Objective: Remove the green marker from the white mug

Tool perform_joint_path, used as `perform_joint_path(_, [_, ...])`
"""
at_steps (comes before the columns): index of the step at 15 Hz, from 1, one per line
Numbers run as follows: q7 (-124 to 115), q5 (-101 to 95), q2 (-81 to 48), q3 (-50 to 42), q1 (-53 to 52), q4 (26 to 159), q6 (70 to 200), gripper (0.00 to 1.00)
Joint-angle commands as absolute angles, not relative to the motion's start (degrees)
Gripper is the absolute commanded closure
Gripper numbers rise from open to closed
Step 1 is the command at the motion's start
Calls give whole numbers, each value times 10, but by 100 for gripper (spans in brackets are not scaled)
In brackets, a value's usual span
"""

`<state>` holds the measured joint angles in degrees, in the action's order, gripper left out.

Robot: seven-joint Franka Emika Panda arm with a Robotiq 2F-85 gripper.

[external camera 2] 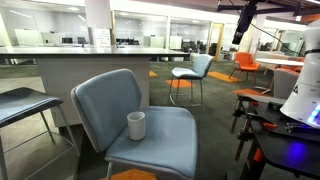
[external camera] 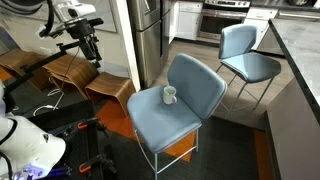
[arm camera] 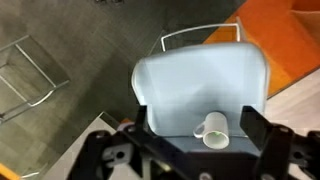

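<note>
Our claw (arm camera: 194, 118) hangs spread wide and empty, well apart from the small white cylindrical mug (arm camera: 212, 130) standing upright on the blue-grey padded chair seat (arm camera: 190, 85).

Count per kind: 1 white mug (external camera: 170, 95), the same one in all 3 views. Blue-grey chairs: 2 in the first exterior view, i.e. the near chair (external camera: 195, 85) and the far chair (external camera: 240, 45), and 3 in the second; the wrist view shows 1 of them and the metal legs of a second. Brown wooden seats (external camera: 72, 68): at least 2, exact no. is not clear. Orange chair (external camera 2: 247, 65): 1. Gripper (external camera: 91, 55): 1.
</note>
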<state>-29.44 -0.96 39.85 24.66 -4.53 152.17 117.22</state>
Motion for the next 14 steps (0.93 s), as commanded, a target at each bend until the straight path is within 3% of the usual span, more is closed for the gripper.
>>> perform_joint_path(1, [-292,-6,338,226,-48,1504,1214,0])
perform_joint_path(8, [-328,-31,125,207,-14,1428,1334,0])
perform_joint_path(14, [-322,-101,-71,154,-45,1319,1432,0])
